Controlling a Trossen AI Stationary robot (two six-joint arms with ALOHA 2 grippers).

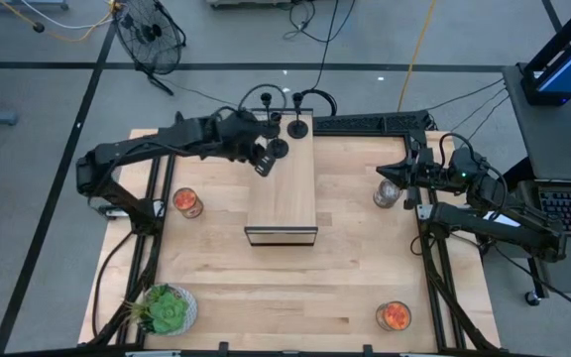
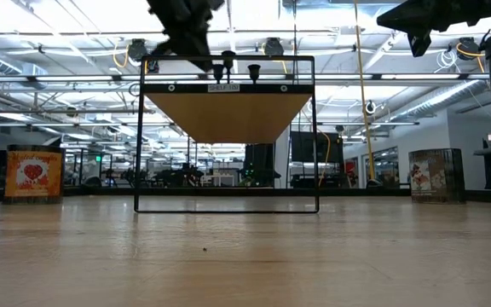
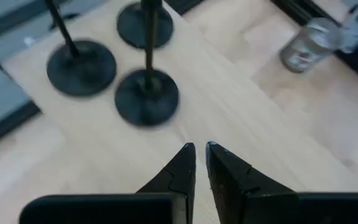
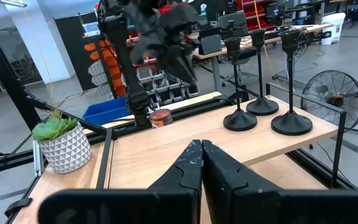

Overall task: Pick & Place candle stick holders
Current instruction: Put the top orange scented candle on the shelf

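Note:
Three matte-black candle stick holders stand upright on their round bases at the far end of a raised wooden shelf (image 1: 282, 198): one (image 1: 278, 149) nearest my left gripper, one (image 1: 297, 127) and one (image 1: 268, 125) behind it. They also show in the left wrist view (image 3: 146, 96) and the right wrist view (image 4: 261, 106). My left gripper (image 1: 264, 167) (image 3: 201, 152) hovers above the shelf just near of the holders, shut and empty. My right gripper (image 1: 390, 178) (image 4: 201, 149) is shut and empty, raised at the table's right side.
A clear glass jar (image 1: 387, 193) stands below my right gripper. Jars with red contents stand at the left (image 1: 187, 203) and the near right (image 1: 394, 315). A potted plant (image 1: 167, 309) stands at the near left corner. The shelf's black frame (image 2: 226, 205) stands on the table.

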